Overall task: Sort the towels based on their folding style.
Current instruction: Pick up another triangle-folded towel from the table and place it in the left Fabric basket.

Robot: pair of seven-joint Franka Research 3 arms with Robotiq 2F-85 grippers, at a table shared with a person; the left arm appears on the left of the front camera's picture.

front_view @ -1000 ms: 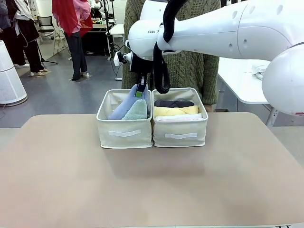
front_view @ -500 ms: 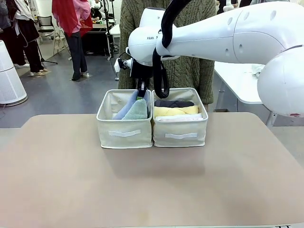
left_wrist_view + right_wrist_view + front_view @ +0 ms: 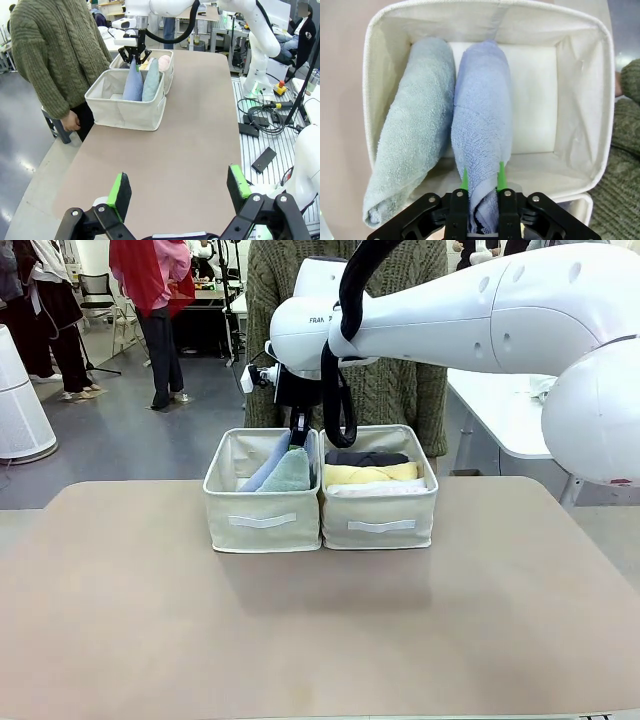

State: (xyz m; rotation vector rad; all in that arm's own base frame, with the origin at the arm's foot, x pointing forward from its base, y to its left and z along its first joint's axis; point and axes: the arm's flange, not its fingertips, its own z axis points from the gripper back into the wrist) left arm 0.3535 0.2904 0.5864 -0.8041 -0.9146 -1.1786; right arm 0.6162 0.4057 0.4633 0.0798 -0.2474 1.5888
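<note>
Blue cone (image 3: 482,115) leans in the left bin (image 3: 262,520) beside the green cone (image 3: 412,125), its tip pinched by the right end effector (image 3: 482,182). Left end effector (image 3: 180,187) hangs spread above the worktop (image 3: 175,145).

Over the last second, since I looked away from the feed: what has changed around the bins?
The right gripper has risen slightly above the left bin, pulling the lavender-blue cone towel more upright beside the pale green cone towel. It remains pinched on the cone's tip. The right bin with its rolled towels, the person's stance behind, and the open left gripper stayed put.
</note>
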